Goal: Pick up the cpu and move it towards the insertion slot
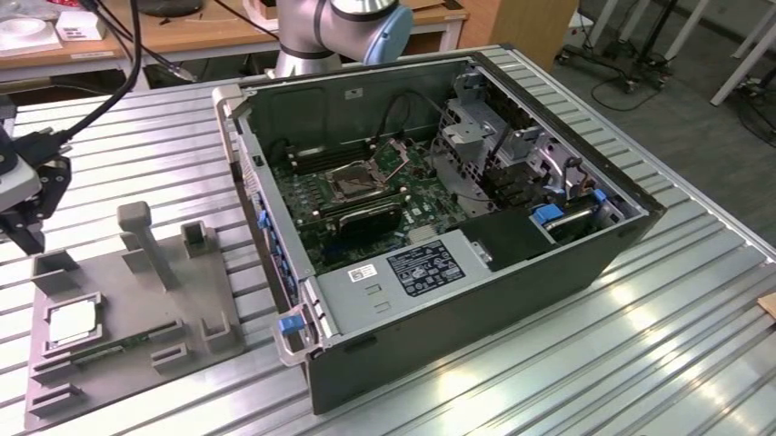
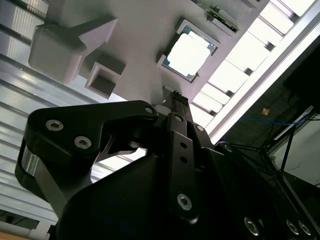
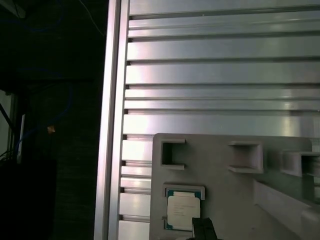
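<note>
Exterior view first: the claw (image 1: 24,238) hangs just over the grey tray (image 1: 115,304), at the tray's side away from the computer case (image 1: 485,300); the cpu (image 1: 71,324) lies flat in a square pocket of the tray, with a thin green memory stick (image 1: 109,348) in the tray just beside it; the tray sits on the ribbed metal worktop (image 1: 631,345); the case stands near the tray, on the exterior view's right; the insertion slot (image 1: 354,184) is on the green board inside the case, well apart from the tray.

Second wrist view: the claw (image 2: 172,95) points at the tray (image 2: 140,35); the cpu (image 2: 189,54) sits in its pocket, shiny side up, not touched; the claw grips nothing, and I cannot tell if it is open or closed.

First wrist view: the dark tip of the claw (image 3: 202,227) shows close by one corner of the cpu (image 3: 182,212); the tray (image 3: 225,200) lies near the edge of the worktop (image 3: 225,75).

I think the job has only begun; the claw is lining up over the chip. To do it well, get right over the middle of the chip; keep square to the pocket; go down slowly; hold the chip by its edges; do not bump the tray walls.
</note>
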You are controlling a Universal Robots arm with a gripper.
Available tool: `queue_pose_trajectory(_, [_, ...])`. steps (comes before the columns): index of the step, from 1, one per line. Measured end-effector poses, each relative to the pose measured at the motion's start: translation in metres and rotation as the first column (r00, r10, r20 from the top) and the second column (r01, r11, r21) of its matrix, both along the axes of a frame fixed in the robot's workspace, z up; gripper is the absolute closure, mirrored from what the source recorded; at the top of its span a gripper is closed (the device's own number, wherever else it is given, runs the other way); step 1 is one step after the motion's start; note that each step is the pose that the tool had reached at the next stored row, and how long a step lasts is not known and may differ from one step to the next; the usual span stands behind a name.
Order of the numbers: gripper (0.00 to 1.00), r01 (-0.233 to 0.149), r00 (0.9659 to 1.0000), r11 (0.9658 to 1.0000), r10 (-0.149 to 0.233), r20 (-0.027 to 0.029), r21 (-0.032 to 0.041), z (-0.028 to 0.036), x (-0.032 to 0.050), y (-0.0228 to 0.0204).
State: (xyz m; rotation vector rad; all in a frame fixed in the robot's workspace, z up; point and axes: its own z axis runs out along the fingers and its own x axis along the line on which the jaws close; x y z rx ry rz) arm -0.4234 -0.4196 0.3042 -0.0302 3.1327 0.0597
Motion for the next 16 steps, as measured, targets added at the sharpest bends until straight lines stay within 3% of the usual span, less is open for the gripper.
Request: queue_pose_trajectory(16, [0.90,0.000,1.0000,1.0000,0.000,0.0000,-0.0002,-0.0061,-0.0028,-0.0001])
